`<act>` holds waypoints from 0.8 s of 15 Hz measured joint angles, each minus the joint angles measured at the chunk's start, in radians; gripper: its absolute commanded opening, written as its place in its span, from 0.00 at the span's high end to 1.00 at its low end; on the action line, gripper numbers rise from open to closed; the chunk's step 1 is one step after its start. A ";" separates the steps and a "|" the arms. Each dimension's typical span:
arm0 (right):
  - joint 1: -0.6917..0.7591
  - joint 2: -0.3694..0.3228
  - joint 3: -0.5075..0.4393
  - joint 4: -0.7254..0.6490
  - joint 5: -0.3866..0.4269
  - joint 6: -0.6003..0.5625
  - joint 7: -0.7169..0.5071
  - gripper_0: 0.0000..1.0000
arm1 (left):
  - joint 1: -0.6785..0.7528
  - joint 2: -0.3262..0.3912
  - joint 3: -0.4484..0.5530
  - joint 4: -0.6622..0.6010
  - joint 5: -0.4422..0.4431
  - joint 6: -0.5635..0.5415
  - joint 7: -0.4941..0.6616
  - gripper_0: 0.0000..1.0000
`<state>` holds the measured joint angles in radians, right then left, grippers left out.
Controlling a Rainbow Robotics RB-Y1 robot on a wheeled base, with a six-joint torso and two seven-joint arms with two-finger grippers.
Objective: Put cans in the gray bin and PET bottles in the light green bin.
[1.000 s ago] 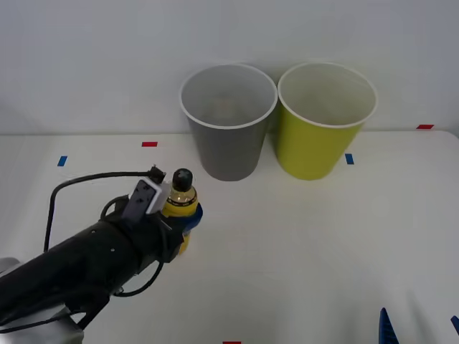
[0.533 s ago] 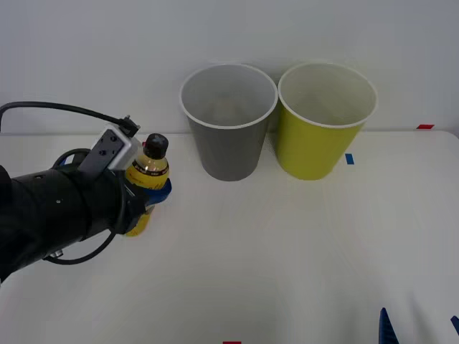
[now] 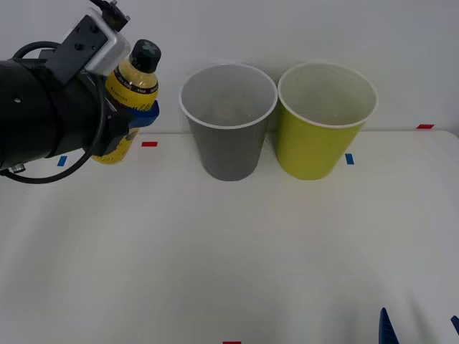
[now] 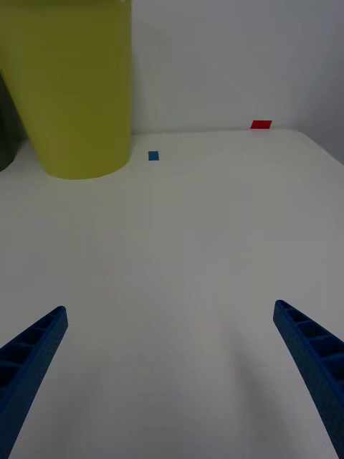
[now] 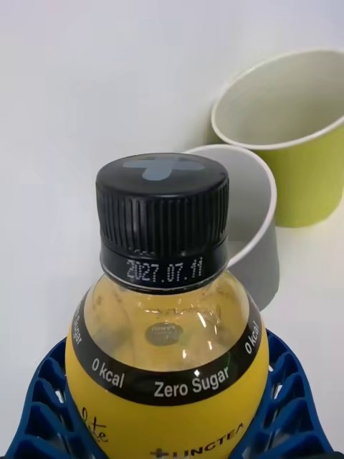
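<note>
My left gripper (image 3: pixel 133 115) is shut on the PET bottle (image 3: pixel 131 82), a small clear bottle of yellow liquid with a black cap, and holds it tilted high above the table's far left. In the left wrist view the PET bottle (image 5: pixel 166 315) sits between the blue fingers (image 5: pixel 43 401), with both bins beyond it. The gray bin (image 3: pixel 228 122) stands at the back centre, to the right of the bottle. The light green bin (image 3: pixel 324 120) stands right beside it, and also shows as the light green bin (image 4: pixel 72 86). My right gripper (image 4: pixel 172 358) is open low near the table's front right.
Small red and blue tape marks (image 3: pixel 149 144) lie along the table's back edge. A white wall rises right behind the bins. The table (image 3: pixel 251 251) in front of the bins is bare white surface.
My left arm has lifted the bottle off the table and carried it up and to the left. The right arm and both bins have stayed still.
</note>
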<state>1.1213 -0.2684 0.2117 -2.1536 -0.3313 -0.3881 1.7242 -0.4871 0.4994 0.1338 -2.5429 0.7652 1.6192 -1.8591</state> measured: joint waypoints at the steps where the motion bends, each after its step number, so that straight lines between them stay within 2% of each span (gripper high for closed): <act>1: 0.000 0.000 0.000 0.000 0.000 0.000 0.000 0.00 | -0.034 0.000 -0.009 0.019 -0.004 -0.002 0.055 1.00; 3: 0.000 0.000 0.000 0.000 0.000 0.000 0.000 0.00 | -0.128 0.002 -0.067 0.076 -0.032 -0.022 0.205 1.00; 5: 0.000 0.000 0.000 0.000 0.000 0.000 0.000 0.00 | -0.219 0.002 -0.138 0.170 -0.073 -0.091 0.300 1.00; 12: 0.000 0.000 0.000 0.000 0.000 0.000 0.000 0.00 | -0.522 -0.012 -0.354 0.618 -0.101 -0.371 0.361 1.00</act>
<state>1.1213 -0.2684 0.2117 -2.1537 -0.3313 -0.3881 1.7242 -1.0095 0.4879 -0.2206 -1.9254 0.6639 1.2486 -1.4980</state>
